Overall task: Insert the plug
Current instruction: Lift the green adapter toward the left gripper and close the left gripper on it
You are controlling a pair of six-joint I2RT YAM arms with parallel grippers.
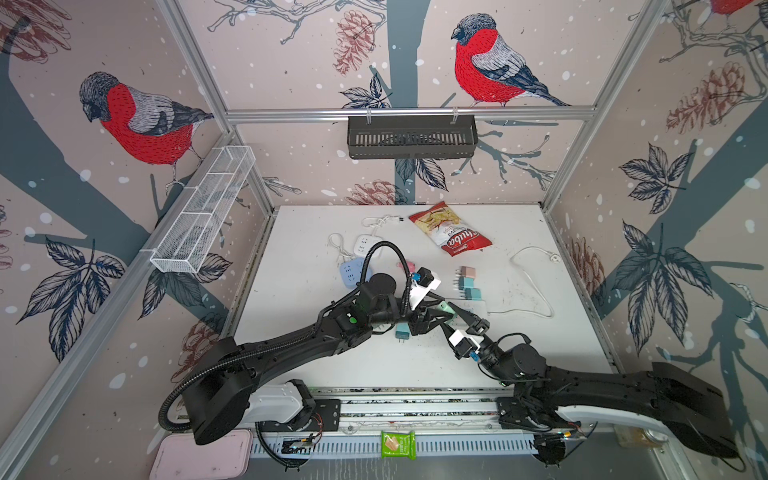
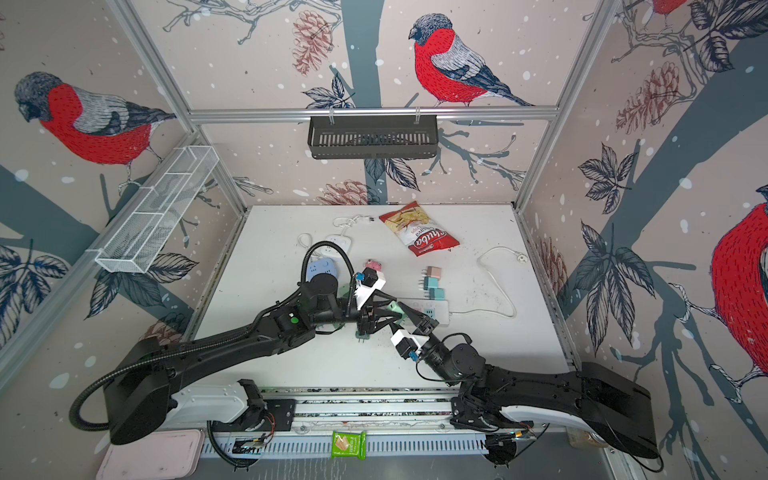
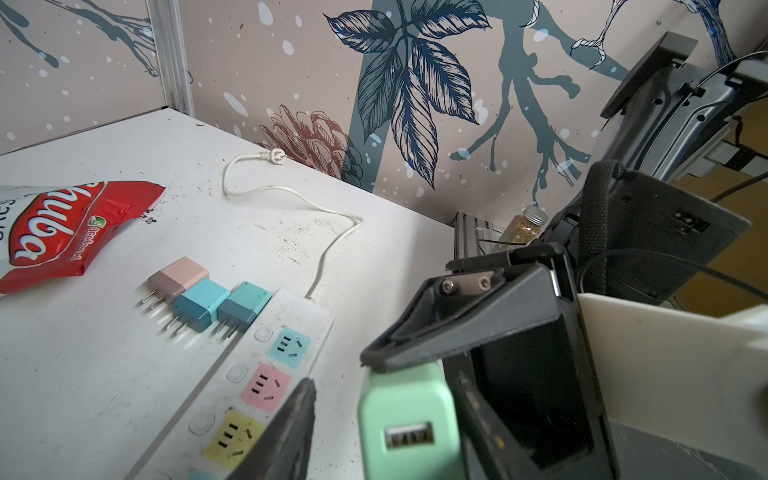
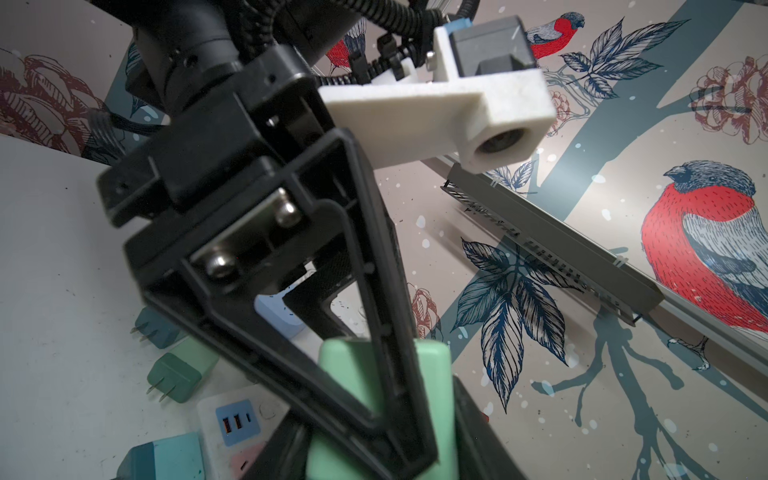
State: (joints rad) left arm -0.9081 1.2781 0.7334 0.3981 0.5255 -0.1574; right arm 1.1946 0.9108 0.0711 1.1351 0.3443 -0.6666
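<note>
On the rail at the near edge, in front of the white surface (image 1: 332,365), a green snack packet (image 1: 398,444) is seen, with a pink tray (image 1: 203,455) to its left. Two black arms are stretched from the near corners to the middle of the surface, where both claws meet at the mint-green plug (image 1: 446,308).

The right claw (image 4: 353,453) is clamped on the plug, which is held in the air, well above a white power strip (image 3: 291,328). Its prongs do not touch the strip. The left claw (image 3: 386,399) is set around the same plug with its jaws apart, and a gap is visible between one finger (image 3: 297,424) and the plug's side.

Just near and left of the claws, a teal plug (image 1: 402,333) lies flat on the surface. Just beyond the strip, a pink plug (image 1: 467,272) and two more teal ones are lined up. The strip's white cord (image 1: 536,291) is looped away to the right.

Farther left, a blue socket block (image 1: 351,272) and a white one (image 1: 365,243) are placed. A red chip bag (image 1: 449,230) lies toward the far edge, and a black basket (image 1: 411,137) is hung on the far wall.
</note>
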